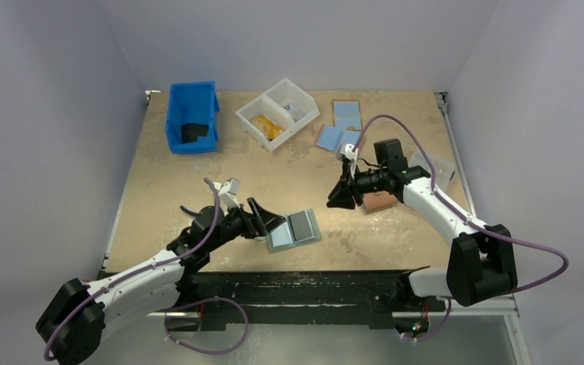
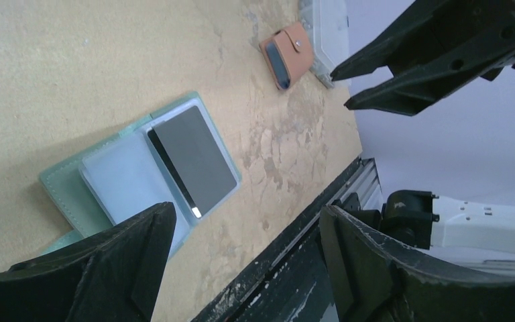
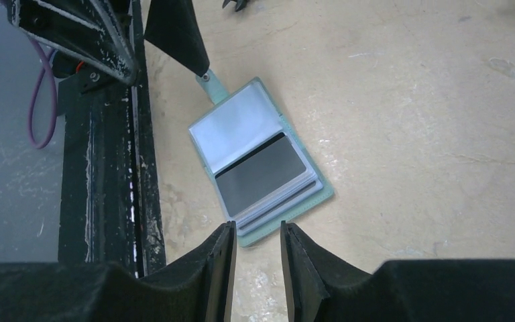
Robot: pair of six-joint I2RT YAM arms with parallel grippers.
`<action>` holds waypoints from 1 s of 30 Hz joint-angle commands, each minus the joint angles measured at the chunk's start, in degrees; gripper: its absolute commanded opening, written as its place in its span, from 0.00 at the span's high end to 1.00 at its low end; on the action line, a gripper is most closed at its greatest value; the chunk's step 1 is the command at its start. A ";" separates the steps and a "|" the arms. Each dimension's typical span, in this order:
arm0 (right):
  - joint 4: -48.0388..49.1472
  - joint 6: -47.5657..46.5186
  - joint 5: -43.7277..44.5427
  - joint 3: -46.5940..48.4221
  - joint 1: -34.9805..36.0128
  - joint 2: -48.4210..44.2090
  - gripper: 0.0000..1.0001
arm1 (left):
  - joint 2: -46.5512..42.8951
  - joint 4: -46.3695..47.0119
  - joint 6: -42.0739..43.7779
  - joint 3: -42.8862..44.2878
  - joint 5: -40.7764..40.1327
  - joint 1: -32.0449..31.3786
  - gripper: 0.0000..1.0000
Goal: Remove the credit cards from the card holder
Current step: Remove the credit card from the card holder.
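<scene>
Top view: left arm reaches low and forward, left gripper (image 1: 268, 220) spread wide and empty, one open card holder (image 1: 295, 237) just ahead; left wrist: one dark credit card (image 2: 198, 157) sleeved inside it; right wrist: right gripper (image 3: 258, 231) hangs overhead, fingers narrowly parted, empty, holder below its tips.

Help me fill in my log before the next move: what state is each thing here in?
card holder: open, lying flat on the table
dark card: flat on the holder's open page, untouched
left tool: open, empty, beside the holder
right tool: narrowly open, empty, clear of the holder
salmon wallet: folded shut
</scene>
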 commanded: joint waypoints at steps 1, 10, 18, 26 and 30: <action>1.52 -3.24 -3.16 -0.11 0.25 -1.12 0.62 | -0.48 5.33 0.02 0.01 -3.38 -0.22 0.16; 0.35 -7.55 -4.45 -0.93 0.25 -1.78 0.62 | 4.43 12.27 -2.43 -2.91 -0.42 -0.25 0.14; -0.70 -11.27 -4.25 -1.74 0.21 -3.07 0.61 | 6.67 15.53 -2.87 -3.59 0.14 -0.55 0.14; 0.38 -11.43 -3.91 -2.57 0.42 -2.55 0.61 | 5.97 16.56 -2.69 -4.32 -1.78 -1.21 0.14; 2.82 -9.09 -2.89 -3.31 1.26 -2.81 0.63 | 6.76 17.31 -2.04 -4.11 -2.94 -1.42 0.14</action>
